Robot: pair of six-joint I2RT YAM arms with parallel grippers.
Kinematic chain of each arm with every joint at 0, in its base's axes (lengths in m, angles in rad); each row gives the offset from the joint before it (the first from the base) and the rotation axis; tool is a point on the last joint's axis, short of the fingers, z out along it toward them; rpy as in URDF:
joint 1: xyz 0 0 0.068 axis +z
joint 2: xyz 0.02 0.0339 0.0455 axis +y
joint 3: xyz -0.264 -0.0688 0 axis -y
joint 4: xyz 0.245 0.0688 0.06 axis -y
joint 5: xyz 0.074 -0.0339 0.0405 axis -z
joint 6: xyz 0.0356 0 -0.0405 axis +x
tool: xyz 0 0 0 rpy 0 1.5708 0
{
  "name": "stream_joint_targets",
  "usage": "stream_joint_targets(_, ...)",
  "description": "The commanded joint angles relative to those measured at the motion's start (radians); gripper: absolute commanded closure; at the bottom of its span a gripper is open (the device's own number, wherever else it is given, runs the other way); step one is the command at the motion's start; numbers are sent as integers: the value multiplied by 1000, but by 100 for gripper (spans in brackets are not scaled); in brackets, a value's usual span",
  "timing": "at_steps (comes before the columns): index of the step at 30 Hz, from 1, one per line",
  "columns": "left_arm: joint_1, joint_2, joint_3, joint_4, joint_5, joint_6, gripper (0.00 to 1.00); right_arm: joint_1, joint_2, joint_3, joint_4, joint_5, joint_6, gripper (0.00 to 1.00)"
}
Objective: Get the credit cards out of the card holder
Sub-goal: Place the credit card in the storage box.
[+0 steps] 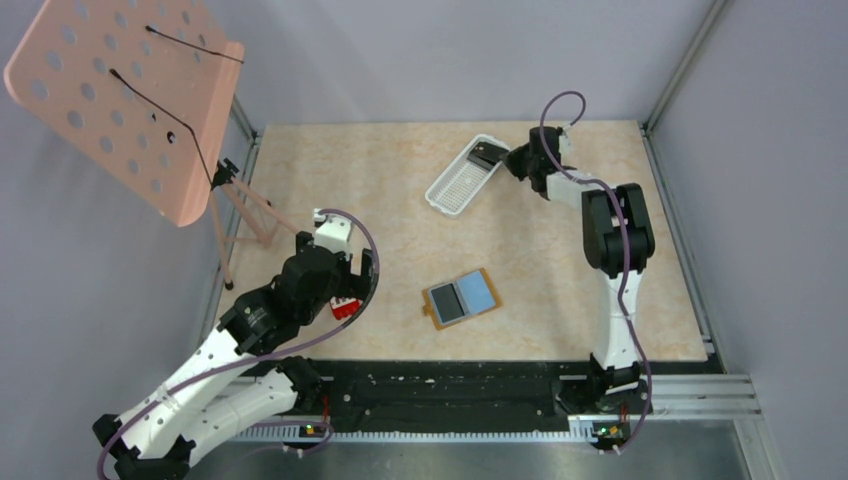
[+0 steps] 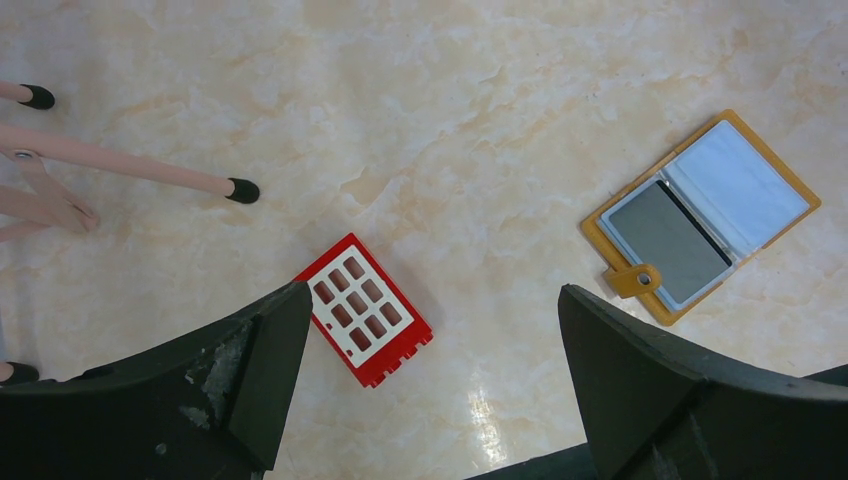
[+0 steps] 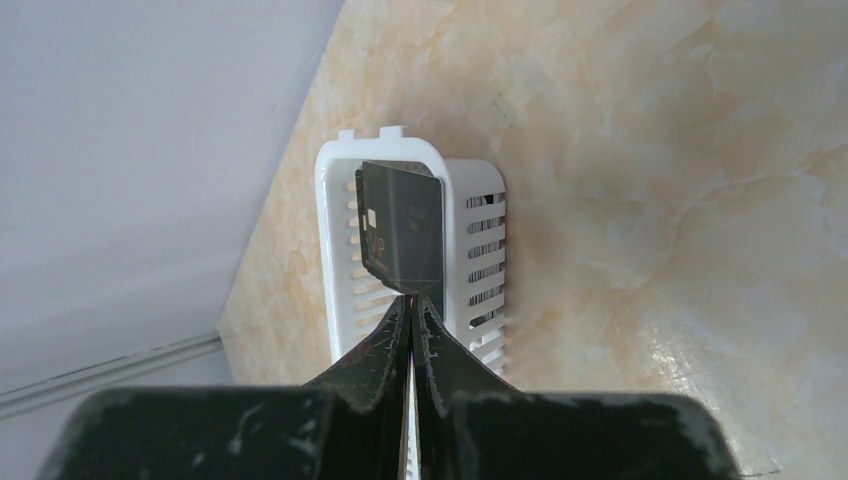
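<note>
The card holder [image 1: 461, 299] lies open on the table, tan-edged, with a grey card [image 1: 446, 301] in its left panel and a pale blue panel on the right. It also shows in the left wrist view [image 2: 700, 215], where the grey card [image 2: 668, 240] sits in its lower half. My right gripper [image 1: 500, 158] is shut on the corner of a dark grey card [image 3: 400, 235] and holds it over the white slotted tray [image 3: 330, 200]. My left gripper [image 2: 432, 295] is open and empty, above the table to the left of the holder.
A small red and white block [image 2: 365, 308] lies under my left gripper [image 1: 352, 290]. The white tray [image 1: 445, 195] stands at the back centre. A pink perforated stand [image 1: 120, 90] on thin legs [image 2: 120, 170] fills the back left. Metal rails edge the table.
</note>
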Motion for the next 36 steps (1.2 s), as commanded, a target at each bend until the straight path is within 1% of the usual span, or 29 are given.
stream_joint_targets(1,7,-9,-3,45,9,13,1,21,-29,-42,123,34,64,100)
stream_joint_targets(3,7,-9,-2,46,12,15,1,30,-20,-43,149,47,79,100)
stream_joint_targets(5,7,-8,-3,47,14,15,1,37,1,-18,140,43,80,100)
stream_joint_targets(10,7,-7,-2,47,19,16,1,42,12,31,99,45,22,100)
stream_joint_targets(14,8,-12,-3,48,22,15,1,40,-4,85,14,64,-77,86)
stream_joint_targets(18,8,-15,-3,49,25,17,1,41,-18,134,-96,110,-187,80)
stream_joint_targets(22,8,-16,-3,50,30,19,1,40,-27,164,-186,149,-256,70)
stream_joint_targets(25,10,-16,-3,50,32,19,1,40,-23,170,-214,170,-282,70)
stream_joint_targets(28,10,-15,-3,51,31,18,1,39,-12,172,-214,169,-291,72)
stream_joint_targets(36,10,-14,-4,51,27,19,1,41,23,165,-125,129,-278,79)
